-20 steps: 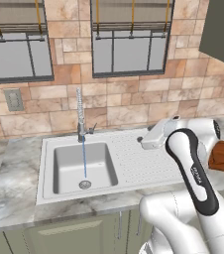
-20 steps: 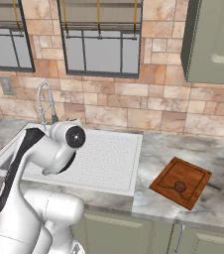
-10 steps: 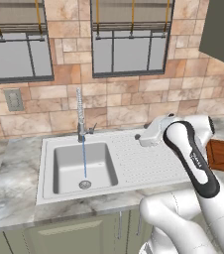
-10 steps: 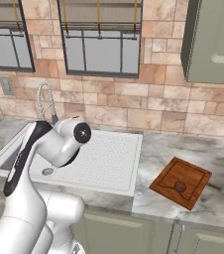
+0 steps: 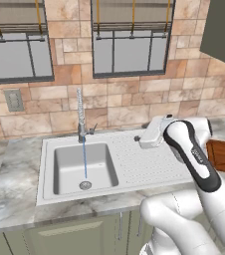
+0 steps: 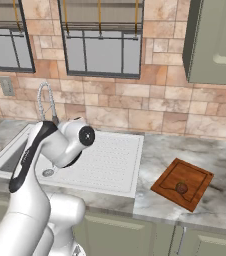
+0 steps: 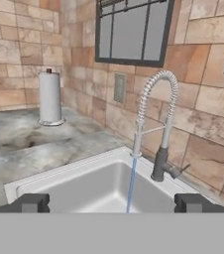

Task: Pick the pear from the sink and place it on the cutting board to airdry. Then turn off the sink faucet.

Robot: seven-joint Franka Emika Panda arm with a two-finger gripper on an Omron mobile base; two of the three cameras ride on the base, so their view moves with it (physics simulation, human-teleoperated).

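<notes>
1. Pincer (image 7: 112, 202) fingers are spread wide, one dark tip at each lower corner of the hand view, and nothing is held between them; it is aimed at the sink faucet (image 7: 156, 124) from across the basin.
2. The pear (image 6: 181, 188) is seen as a small brown-golden rounded fruit, lying on the cutting board (image 6: 183, 183), roughly at its middle and clear of the raised border.
3. The cutting board is shown as a reddish-brown wooden rectangle with a darker rim, set on the counter (image 6: 225, 200) to the right of the sink (image 6: 116, 165) and apart from it; it is turned at an angle to the counter's front edge.
4. A thin blue stream of water (image 5: 84, 158) is seen falling from the faucet spout into the basin, landing near the round metal drain (image 5: 85, 185).
5. The faucet is rendered as tall chrome with a coiled spring neck arched over; a small side lever (image 7: 181, 170) projects from its dark base.
6. The sink is light grey, with one deep basin on the left and a ribbed drainboard (image 5: 134, 160) on the right.
7. Marbled grey counter stretches on both sides of the sink; a white paper-towel roll (image 7: 50, 97) stands upright on it, well apart from the faucet.
8. A tan stone-tile wall with dark-framed windows closes off the back edge.
</notes>
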